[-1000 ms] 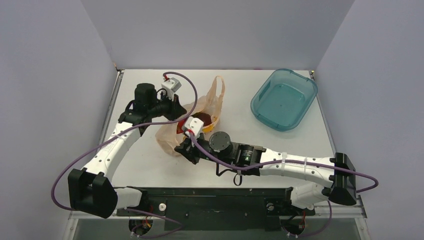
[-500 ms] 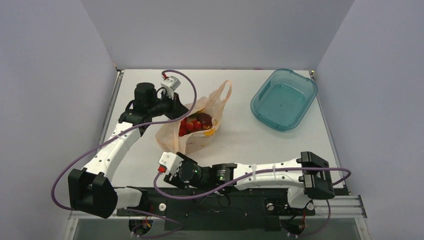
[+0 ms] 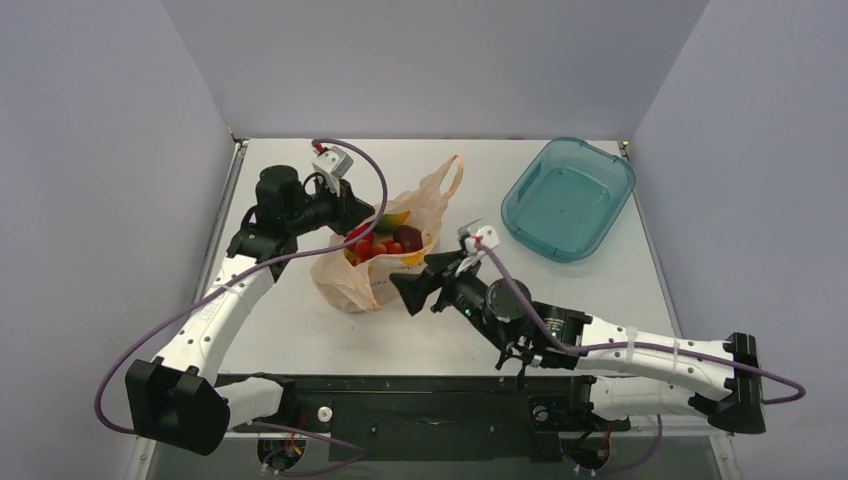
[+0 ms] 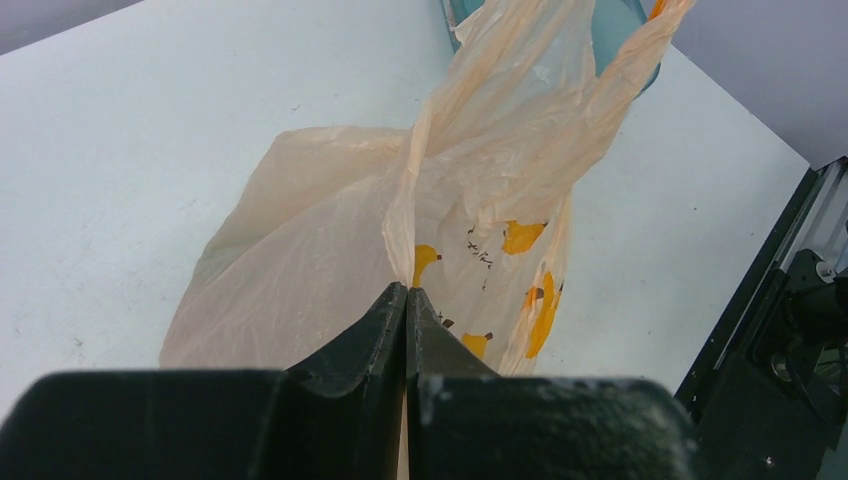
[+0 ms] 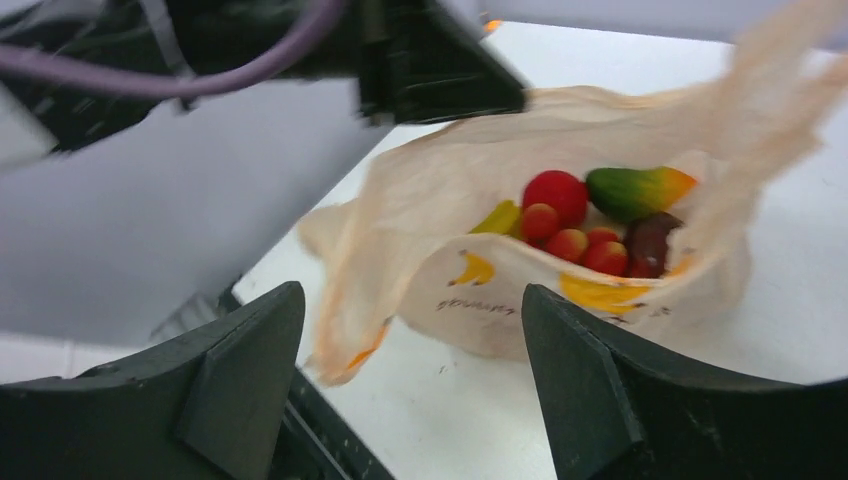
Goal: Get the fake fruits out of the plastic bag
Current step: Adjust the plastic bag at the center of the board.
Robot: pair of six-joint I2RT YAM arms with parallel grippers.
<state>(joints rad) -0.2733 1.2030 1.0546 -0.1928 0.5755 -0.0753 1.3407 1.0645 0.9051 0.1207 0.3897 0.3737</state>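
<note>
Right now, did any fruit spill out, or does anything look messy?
Nothing spilled. The fake fruits sit inside the plastic bag, whose edge the left end effector pinches. The teal tub stands upright and empty.

white arms (image 3: 215,310) — black joints (image 3: 275,188), purple cables (image 3: 376,162)

A robotics lab test cell: a bare white counter (image 3: 300,340) is boxed in by blank pale-violet walls (image 3: 420,60). The left arm (image 3: 215,310) and right arm (image 3: 640,350) are bolted to a black rail (image 3: 430,395) at its near edge, with purple cables (image 3: 150,335) looping loose. The only goods are props: fake fruits (image 5: 556,195) in a plastic bag (image 3: 345,280), and a teal tub (image 3: 568,197).
</note>
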